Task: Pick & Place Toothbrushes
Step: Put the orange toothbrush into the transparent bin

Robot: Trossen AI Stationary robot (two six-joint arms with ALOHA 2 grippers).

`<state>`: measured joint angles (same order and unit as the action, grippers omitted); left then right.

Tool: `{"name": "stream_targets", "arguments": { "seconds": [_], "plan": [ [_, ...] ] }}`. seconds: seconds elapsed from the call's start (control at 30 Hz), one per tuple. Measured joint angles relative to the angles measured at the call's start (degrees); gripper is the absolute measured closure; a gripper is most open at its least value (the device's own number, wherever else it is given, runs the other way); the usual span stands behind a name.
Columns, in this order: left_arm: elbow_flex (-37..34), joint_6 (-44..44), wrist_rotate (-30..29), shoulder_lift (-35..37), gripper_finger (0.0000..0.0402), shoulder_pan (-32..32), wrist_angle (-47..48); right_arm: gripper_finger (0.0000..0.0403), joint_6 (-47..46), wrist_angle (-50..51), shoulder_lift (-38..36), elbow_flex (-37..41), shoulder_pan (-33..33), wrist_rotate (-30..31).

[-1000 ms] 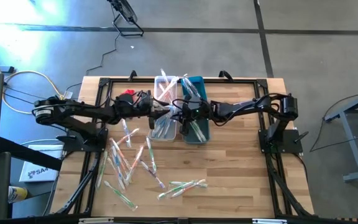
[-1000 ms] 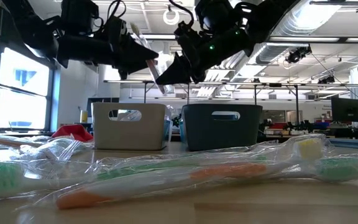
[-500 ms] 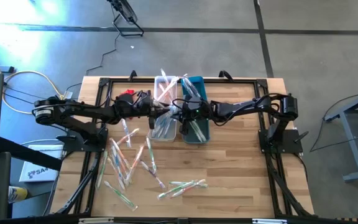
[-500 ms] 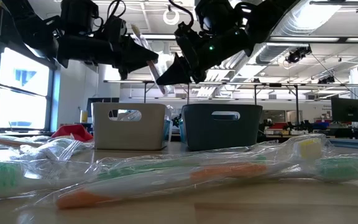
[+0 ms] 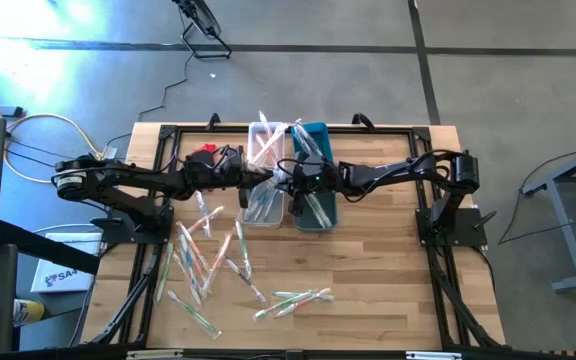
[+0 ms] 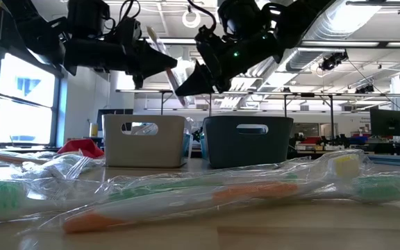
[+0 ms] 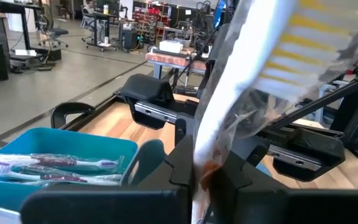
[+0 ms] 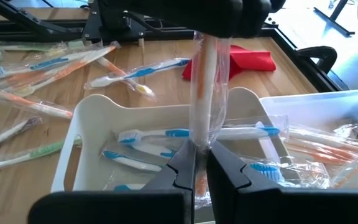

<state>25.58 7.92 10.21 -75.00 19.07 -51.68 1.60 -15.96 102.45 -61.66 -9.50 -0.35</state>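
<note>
Beside table, box (image 5: pixel 53 275) marked "SAMS…"

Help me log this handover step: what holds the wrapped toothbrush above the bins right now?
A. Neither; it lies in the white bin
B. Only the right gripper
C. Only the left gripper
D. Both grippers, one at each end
D: the wrapped toothbrush spans between them above the white bin, pinched by the right gripper at one end and the left gripper at the other.
</note>
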Motion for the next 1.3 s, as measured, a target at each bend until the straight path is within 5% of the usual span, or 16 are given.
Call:
{"name": "stream_targets", "arguments": {
  "seconds": [0.4, 0.67, 0.83, 1.3],
  "plan": [
    [0.0, -0.2, 2.5, 0.0, 0.0384, 0.1, 2.2, 0.0339, 0.2, -0.3, 0.0, 0.0, 0.0, 0.4],
    [0.0, -0.8, 2.2, 0.2, 0.0389, 0.1, 2.7, 0.0252, 1.5, 0.2, -0.2, 0.0, 0.9, 0.4],
    [-0.1, -1.8, 2.1, 2.2, 0.0384, 0.5, 3.3, 0.0204, 1.2, 10.1, -5.7, 0.0, 1.0, 0.4],
    [11.6, -5.0, 2.8, 8.8, 0.0381, 16.2, 33.7, 0.0236, 1.2, 35.5, -18.5, 0.0, 0.7, 4.4]
  ]
}}
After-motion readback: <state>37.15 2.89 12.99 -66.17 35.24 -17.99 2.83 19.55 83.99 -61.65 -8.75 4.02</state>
